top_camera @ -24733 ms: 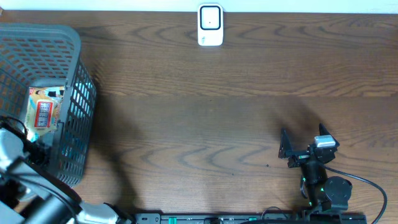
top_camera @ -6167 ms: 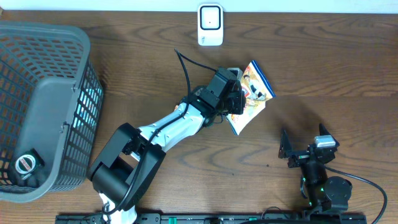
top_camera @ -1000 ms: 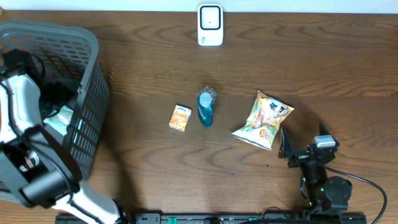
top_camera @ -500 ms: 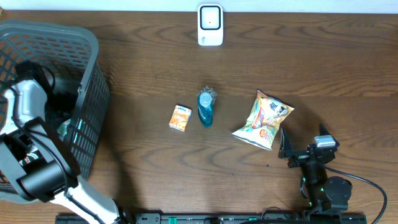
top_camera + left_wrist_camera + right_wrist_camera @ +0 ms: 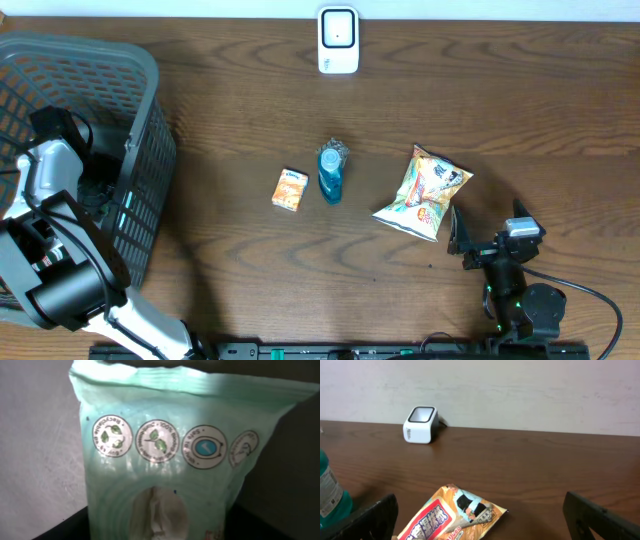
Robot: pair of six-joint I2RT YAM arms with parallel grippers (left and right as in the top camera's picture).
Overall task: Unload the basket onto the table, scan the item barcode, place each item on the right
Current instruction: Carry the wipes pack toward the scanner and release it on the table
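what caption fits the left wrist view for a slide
Close-up of a pale green soft pack: four round printed seals across the top, a white sheet poking from its opening.

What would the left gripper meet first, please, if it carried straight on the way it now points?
Most likely the pale green packet in the basket, which fills its wrist view dead ahead; depth is unclear.

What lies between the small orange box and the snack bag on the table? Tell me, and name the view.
A blue bottle stands between the orange box and the snack bag, nearer the box. The overhead view shows this.
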